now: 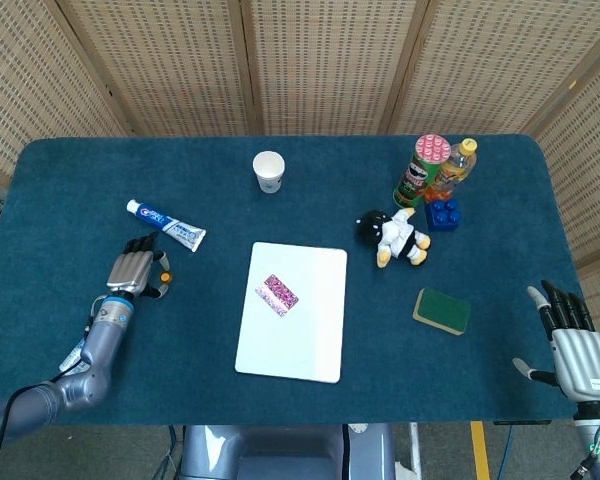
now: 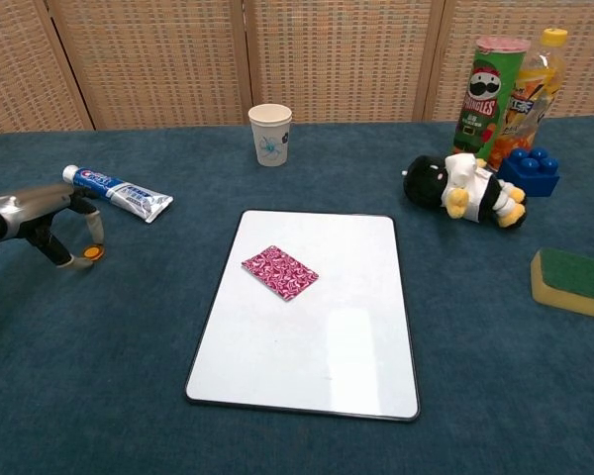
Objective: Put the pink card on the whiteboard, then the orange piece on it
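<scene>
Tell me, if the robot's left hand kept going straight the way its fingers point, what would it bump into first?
Probably the toothpaste tube. The left hand points toward the table's far side, and the tube lies just ahead, slightly right. The orange piece sits between its fingertips already; depth is hard to judge.
</scene>
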`<state>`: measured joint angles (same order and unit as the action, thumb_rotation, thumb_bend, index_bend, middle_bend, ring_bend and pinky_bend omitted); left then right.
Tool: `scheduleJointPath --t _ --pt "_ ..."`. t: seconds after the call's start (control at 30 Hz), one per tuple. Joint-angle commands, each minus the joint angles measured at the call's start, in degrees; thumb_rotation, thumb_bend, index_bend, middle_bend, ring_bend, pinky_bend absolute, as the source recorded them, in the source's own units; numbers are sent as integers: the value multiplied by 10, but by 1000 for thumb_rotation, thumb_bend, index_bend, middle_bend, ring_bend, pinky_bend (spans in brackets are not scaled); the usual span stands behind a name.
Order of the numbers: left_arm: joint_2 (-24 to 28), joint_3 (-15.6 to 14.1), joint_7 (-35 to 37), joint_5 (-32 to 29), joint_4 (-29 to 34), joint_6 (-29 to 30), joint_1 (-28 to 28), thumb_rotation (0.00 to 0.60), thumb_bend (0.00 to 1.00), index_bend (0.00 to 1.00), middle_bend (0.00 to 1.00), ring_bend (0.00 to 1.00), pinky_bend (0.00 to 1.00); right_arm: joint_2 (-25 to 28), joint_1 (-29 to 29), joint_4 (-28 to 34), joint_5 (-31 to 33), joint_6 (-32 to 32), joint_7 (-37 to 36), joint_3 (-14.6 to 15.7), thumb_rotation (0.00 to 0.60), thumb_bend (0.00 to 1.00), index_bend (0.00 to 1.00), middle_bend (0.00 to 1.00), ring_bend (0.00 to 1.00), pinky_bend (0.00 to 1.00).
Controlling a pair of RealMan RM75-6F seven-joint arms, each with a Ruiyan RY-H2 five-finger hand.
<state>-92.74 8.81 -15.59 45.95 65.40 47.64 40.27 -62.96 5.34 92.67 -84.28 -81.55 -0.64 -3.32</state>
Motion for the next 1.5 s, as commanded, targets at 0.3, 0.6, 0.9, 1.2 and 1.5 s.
scheduleJointPath --t 0.3,0.6,0.9,1.2,1.5 --pt "-9 2 -12 -6 -11 -3 -1 600 320 513 0 0 0 0 0 0 -1 0 0 0 600 0 0 0 0 0" --pt "-1 8 -10 2 -3 4 -6 600 321 539 0 0 0 0 0 -1 0 0 -1 0 600 0 0 0 0 0" --pt "21 15 -15 10 30 16 -9 600 318 539 0 0 0 0 0 0 0 0 1 0 600 0 0 0 0 0" --pt "52 32 -48 10 105 31 9 600 308 539 0 0 0 0 0 1 0 0 2 0 600 0 0 0 0 0" --pt "60 53 -164 -19 208 64 73 600 304 539 0 0 0 0 0 0 1 2 0 0 600 0 0 0 0 0"
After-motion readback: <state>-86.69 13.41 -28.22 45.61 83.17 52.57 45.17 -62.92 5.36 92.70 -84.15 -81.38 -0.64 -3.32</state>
